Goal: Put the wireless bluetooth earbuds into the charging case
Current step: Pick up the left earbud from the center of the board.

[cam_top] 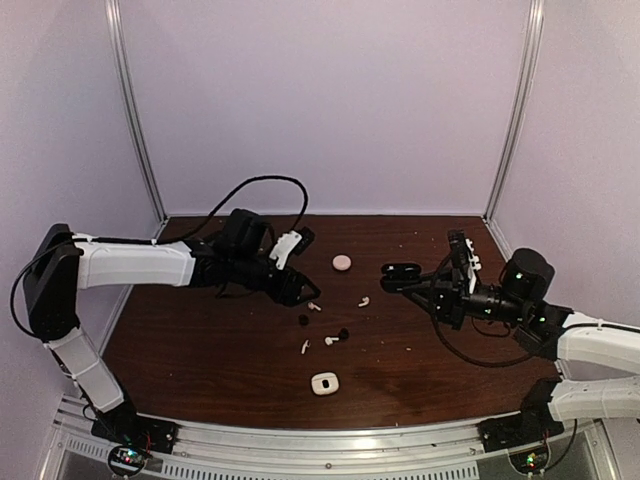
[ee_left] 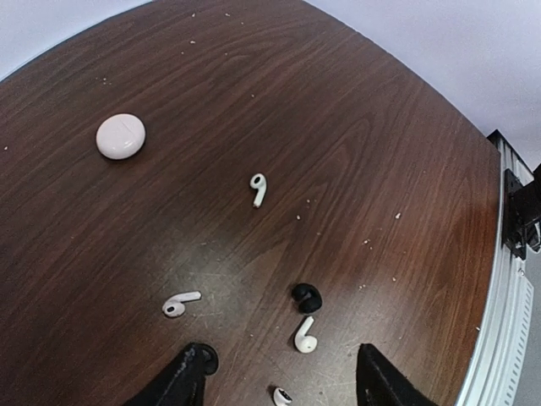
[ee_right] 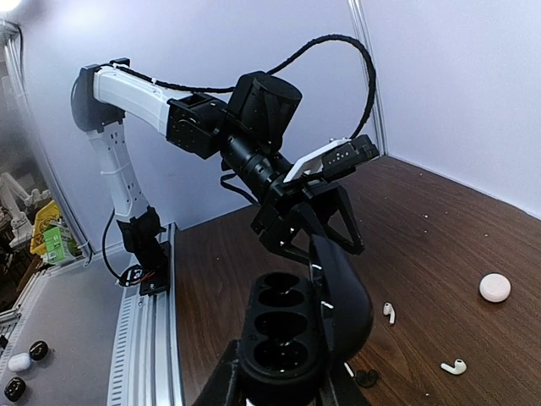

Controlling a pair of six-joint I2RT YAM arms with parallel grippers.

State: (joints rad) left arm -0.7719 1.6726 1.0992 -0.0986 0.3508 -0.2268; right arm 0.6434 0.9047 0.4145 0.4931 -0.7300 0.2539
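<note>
left gripper (ee_left: 281, 368) spread wide w/ nothing in it, low over the desk (cam_top: 420, 350). earbuds (cam_top: 330, 341) loose mid-desk, 4 white + 2 black. right gripper (cam_top: 408, 275) at their 3 o'clock, clamped on an open black charging case (ee_right: 283, 326). round pale case (cam_top: 342, 262) at 12, white squarish case (cam_top: 323, 383) at 6.

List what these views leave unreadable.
1. Left wrist view: the earbud between the open left gripper's fingers is cut off by the bottom edge.
2. Right wrist view: the black case hides where the right gripper grips it.
3. Top view: the white case is too small to tell whether its lid is open or shut.
</note>
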